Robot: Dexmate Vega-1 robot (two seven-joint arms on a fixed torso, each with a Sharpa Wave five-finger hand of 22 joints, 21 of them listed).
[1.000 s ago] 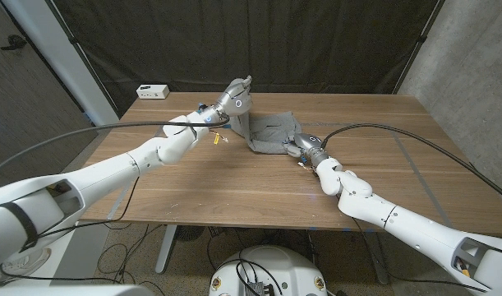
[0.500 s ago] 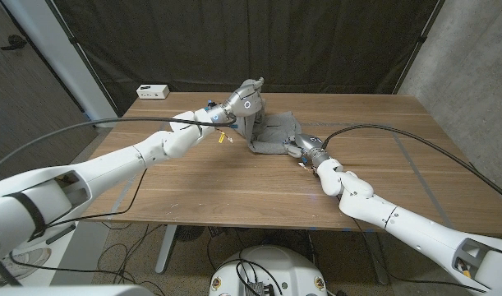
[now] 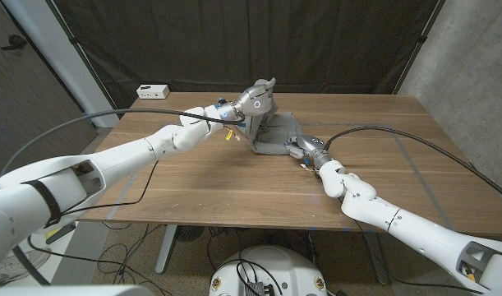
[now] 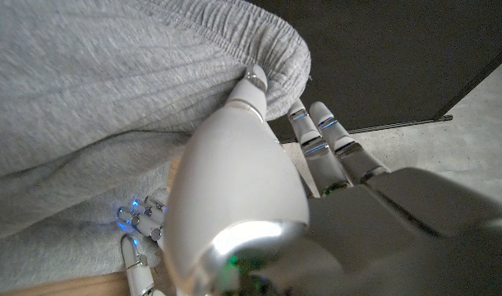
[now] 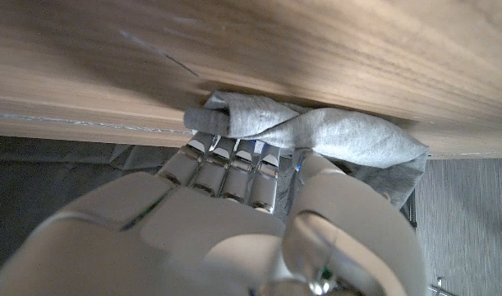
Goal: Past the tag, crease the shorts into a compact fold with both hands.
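Note:
Grey shorts [image 3: 277, 131] lie bunched at the table's far middle. My left hand [image 3: 257, 99] holds one edge of them lifted above the pile, and in the left wrist view its fingers [image 4: 249, 90] pinch the shorts' elastic hem [image 4: 267, 41]. My right hand [image 3: 305, 148] grips the near right corner of the cloth low on the table. The right wrist view has its fingers [image 5: 234, 156] curled around a twisted fold of the shorts [image 5: 333, 131]. The two hands are close, with the cloth hanging between them.
A white box [image 3: 153, 91] sits at the far left corner of the wooden table [image 3: 234, 185]. A small yellow tag [image 3: 228, 136] hangs by my left wrist. A black curtain closes off the back.
My left hand has carried the lifted edge of the shorts to the right, over the pile. My right hand has stayed in place, holding its corner.

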